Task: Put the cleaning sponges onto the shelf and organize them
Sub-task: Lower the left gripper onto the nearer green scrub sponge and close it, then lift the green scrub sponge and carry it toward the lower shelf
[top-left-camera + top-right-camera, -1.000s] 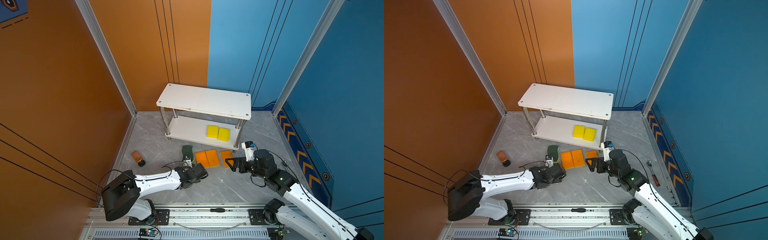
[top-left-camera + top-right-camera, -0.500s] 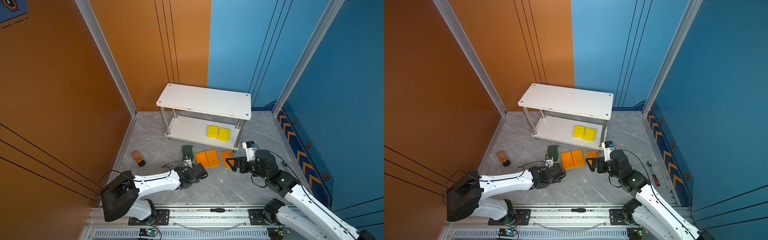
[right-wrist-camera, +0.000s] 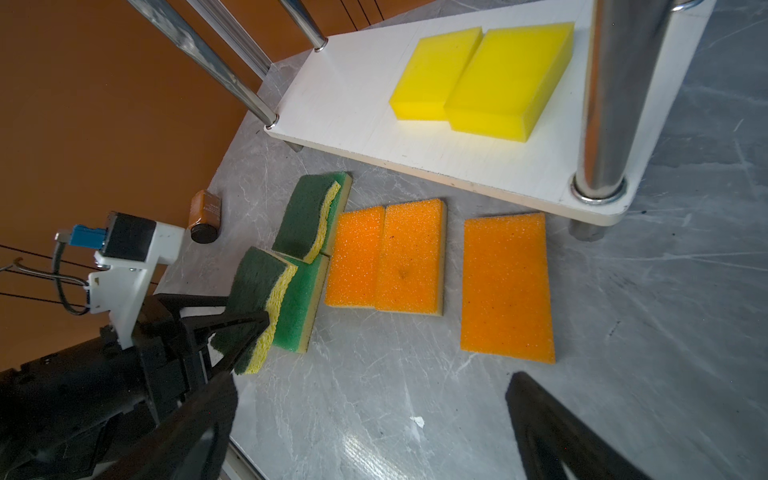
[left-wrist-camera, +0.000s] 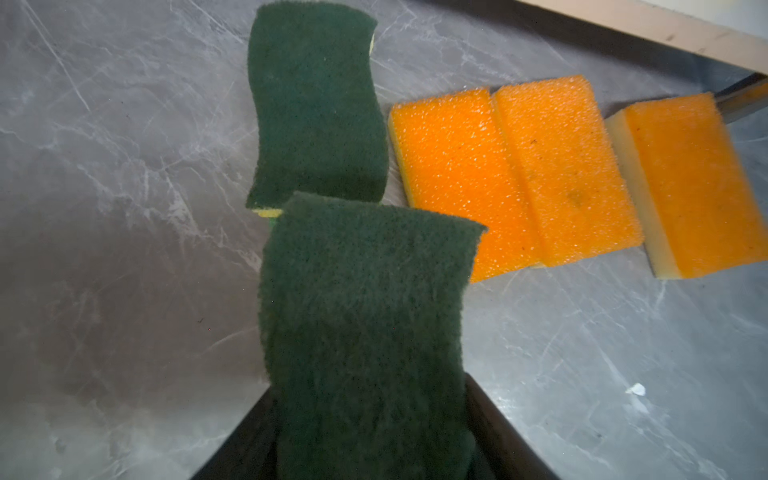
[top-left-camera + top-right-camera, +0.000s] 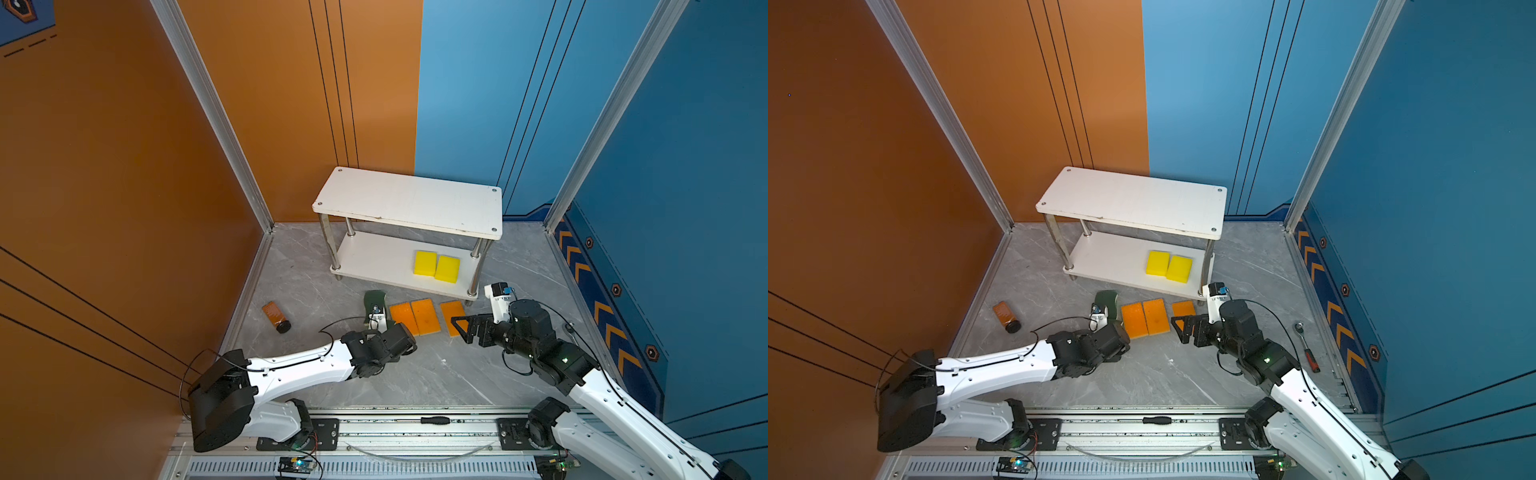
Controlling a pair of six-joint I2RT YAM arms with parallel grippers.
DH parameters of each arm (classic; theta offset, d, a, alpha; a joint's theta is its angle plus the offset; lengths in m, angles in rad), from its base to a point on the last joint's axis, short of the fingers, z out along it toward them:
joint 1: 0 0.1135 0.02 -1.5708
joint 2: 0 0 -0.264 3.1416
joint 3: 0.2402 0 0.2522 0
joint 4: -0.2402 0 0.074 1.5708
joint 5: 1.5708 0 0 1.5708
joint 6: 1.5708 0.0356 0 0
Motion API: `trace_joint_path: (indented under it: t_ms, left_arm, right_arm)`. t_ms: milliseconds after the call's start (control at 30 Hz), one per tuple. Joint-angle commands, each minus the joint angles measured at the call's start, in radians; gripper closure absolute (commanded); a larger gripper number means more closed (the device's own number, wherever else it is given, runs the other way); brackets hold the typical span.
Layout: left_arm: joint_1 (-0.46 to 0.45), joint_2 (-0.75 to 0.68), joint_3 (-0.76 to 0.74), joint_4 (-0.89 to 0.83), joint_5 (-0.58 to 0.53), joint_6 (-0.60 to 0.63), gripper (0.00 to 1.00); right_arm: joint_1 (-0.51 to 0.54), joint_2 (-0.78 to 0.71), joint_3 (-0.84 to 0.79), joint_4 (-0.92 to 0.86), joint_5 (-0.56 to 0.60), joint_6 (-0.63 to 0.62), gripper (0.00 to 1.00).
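The left gripper (image 3: pixel 251 318) is clamped on a dark-green sponge (image 4: pixel 365 316) in front of the shelf (image 5: pixel 407 203); the right gripper (image 3: pixel 374 386) stands with jaws apart, empty. Nearer the shelf, three orange sponges (image 3: pixel 409 257) lie on the floor (image 5: pixel 436 374); two yellow sponges (image 5: pixel 425 262) sit side by side on its lower board (image 5: pixel 374 259).

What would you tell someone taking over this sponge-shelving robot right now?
The left end effector is shut on a dark green sponge.
The right end effector is open, empty, over the table by the orange sponges.
Done: two yellow sponges on the shelf's lower board.
Left: three orange sponges, two light green sponges and the other dark green sponge, all on the table.
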Motion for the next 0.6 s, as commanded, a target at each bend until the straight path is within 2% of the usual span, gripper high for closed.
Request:
trace_joint_path:
  t_ms: [0, 333, 567]
  left_arm:
    - [-0.012, -0.03, 0.06, -0.031, -0.06, 0.079, 0.39]
    - [0.073, -0.037, 0.173, -0.023, -0.057, 0.265, 0.38]
    - [0.179, -0.021, 0.21, 0.092, 0.062, 0.395, 0.39]
  right_arm:
    - [0.006, 0.0, 0.003, 0.025, 0.019, -0.009, 0.0]
    - [0.007, -0.007, 0.007, 0.023, 0.025, -0.011, 0.0]
    - [0.011, -0.008, 0.016, 0.011, 0.023, -0.012, 0.0]
